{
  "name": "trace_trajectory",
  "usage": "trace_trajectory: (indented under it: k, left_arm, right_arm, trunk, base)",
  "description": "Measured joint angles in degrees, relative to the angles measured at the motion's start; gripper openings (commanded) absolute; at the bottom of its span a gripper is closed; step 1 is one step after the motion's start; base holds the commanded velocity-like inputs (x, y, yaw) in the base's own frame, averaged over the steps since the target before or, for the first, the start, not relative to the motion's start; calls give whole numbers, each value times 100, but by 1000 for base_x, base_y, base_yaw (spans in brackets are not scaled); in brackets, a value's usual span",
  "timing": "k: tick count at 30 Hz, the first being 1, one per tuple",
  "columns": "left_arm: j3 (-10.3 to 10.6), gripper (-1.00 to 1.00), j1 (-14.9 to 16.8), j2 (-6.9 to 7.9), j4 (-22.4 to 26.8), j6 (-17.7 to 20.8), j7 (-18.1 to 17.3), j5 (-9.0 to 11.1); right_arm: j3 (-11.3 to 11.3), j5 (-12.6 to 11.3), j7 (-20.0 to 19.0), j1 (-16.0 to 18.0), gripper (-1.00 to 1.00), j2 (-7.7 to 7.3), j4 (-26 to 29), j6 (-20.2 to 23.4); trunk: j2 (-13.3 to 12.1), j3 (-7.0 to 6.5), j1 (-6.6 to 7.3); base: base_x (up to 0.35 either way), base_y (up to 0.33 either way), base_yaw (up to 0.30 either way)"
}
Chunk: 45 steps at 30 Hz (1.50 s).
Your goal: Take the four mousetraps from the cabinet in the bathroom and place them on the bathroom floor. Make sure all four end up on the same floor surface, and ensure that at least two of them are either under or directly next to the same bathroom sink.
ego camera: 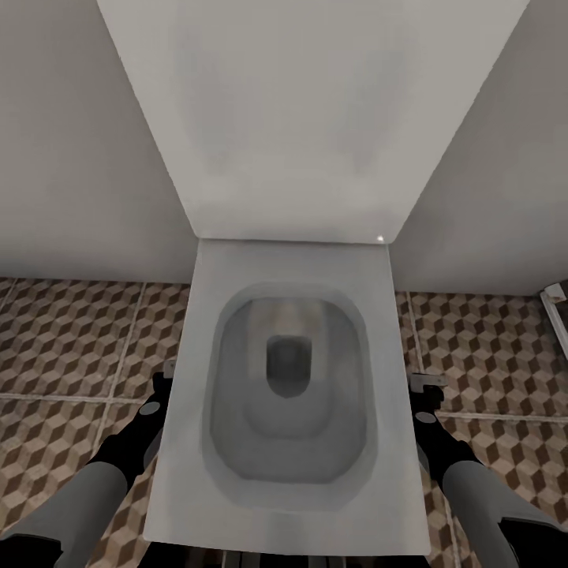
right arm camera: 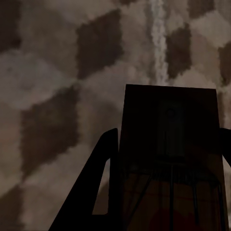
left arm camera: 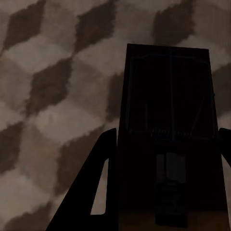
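We are facing the toilet [ego camera: 288, 379], not the sink. Each hand carries a mousetrap: the left hand [left arm camera: 163, 187] is clamped on the left mousetrap [left arm camera: 168, 120], the right hand [right arm camera: 166, 192] on the right mousetrap [right arm camera: 171, 144] — both boards sit dark between the fingers, held above the bathroom floor [ego camera: 71, 347]. Risks as we judge them: setting the traps down here leaves them beside the toilet — away from any sink, so the placement rule could fail. The arms flank the bowl closely; turning the base may knock them against it and loosen a board.
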<state>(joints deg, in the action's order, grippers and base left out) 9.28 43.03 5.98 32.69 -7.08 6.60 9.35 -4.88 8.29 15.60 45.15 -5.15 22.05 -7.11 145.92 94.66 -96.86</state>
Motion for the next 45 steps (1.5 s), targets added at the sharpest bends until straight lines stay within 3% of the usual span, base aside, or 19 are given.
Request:
trace_trajectory:
  k: [24, 30, 35, 45]
  left_arm:
    - [6, -100, 0, 7, -88, 5, -16, -10]
    - [5, -100, 0, 60, -206, 123, -416, 17]
    - [9, -100, 0, 197, -260, 282, -797, 4]
    - [8, -100, 87, 269, -286, 307, -911, 9]
  right_arm:
    - [24, 23, 0, 0, -100, -16, -16, -96]
    - [42, 28, -51, 0, -100, -51, -160, -118]
    - [35, 32, -67, 0, -100, -72, -480, -228]
    - [30, -2, -75, 0, -100, -78, -522, -290]
  trunk:
    - [0, 0, 0]
    - [0, 0, 0]
    - [0, 0, 0]
    - [0, 0, 0]
  base:
    - [0, 0, 0]
    - [0, 0, 0]
    - [0, 0, 0]
    - [0, 0, 0]
